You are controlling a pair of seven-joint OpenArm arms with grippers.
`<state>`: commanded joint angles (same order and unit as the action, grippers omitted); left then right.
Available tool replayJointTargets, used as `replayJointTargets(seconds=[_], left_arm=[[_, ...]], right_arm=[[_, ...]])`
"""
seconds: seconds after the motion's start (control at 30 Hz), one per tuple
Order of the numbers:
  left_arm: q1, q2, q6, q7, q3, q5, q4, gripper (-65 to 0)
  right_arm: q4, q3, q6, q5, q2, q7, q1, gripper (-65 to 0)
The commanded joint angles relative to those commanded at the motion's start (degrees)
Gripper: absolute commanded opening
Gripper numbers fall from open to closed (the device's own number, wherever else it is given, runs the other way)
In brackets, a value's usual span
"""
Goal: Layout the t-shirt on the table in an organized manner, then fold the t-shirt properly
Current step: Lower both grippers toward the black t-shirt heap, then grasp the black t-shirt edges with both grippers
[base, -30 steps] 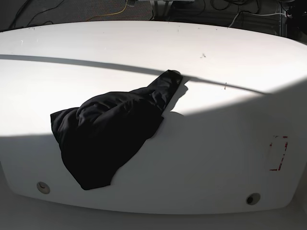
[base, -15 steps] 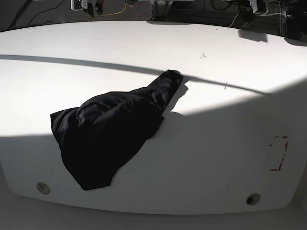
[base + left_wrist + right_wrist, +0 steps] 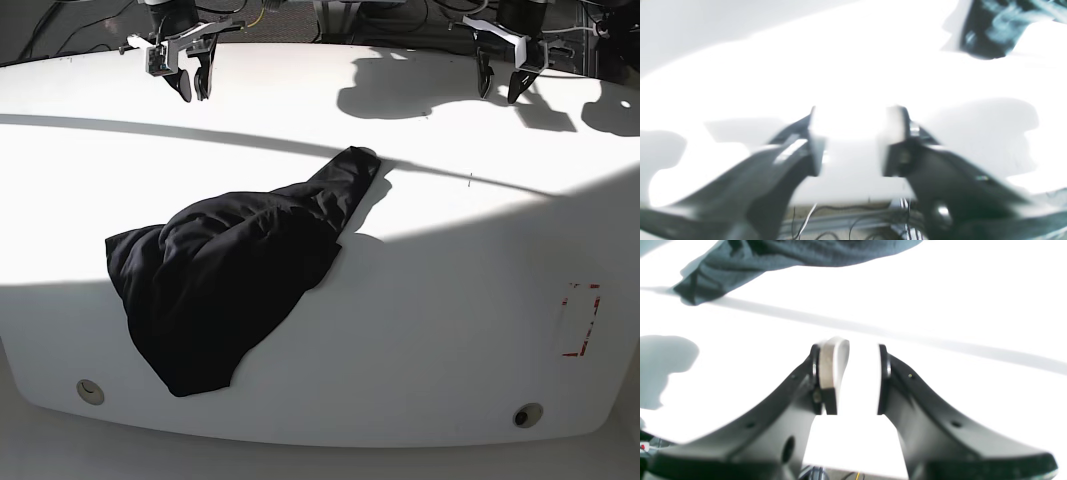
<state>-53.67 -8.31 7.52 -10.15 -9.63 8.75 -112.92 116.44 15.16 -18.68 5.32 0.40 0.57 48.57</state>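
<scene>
The base view looks down across the whole table (image 3: 430, 330) from its near edge. The 2 wrist views sit low at the far edge, facing back over the same tabletop.

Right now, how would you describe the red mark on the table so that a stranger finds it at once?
Start from the white table in the base view and go to its near right corner, far from the black t-shirt. The red dashed rectangle is painted flat just above the small round hole. It is the only coloured thing on the surface.
</scene>
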Motion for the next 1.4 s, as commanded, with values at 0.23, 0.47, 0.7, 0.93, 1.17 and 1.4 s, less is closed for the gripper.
replayJointTargets(seconds=[0.23,0.47,0.7,0.93,1.17,1.4], left_arm=[[4.7,-0.4,0.0,0.1,4.3,-0.1,0.2,-36.4],[8.9,-0.9,0.0,1.1,9.7,-0.2,0.3,-36.4],[14.8,-4.7,0.0,6.7,17.5,-0.2,0.4,-36.8],[19.6,-5.3,-0.1,11.0,20.0,-0.1,0.4,-36.7],[23.1,-5.2,-0.1,15.7,22.4,0.0,0.4,-36.5],[25.0,-5.2,-0.1,17.1,22.5,0.0,0.4,-36.4]], right_arm=[[-0.1,-0.9,0.00,0.2,0.0,-7.4,-8.8,-32.2],[-0.4,-4.0,0.00,-0.1,0.0,-15.3,-18.2,-33.3],[-3.3,-4.6,0.26,-0.1,0.0,-24.4,-29.1,-33.6],[-8.6,1.1,0.35,0.1,-0.1,-28.0,-36.4,-33.1],[-19.3,9.1,0.00,0.1,0.4,-27.9,-44.5,-33.1],[-29.2,12.9,0.00,0.4,4.9,-27.9,-51.4,-33.1]])
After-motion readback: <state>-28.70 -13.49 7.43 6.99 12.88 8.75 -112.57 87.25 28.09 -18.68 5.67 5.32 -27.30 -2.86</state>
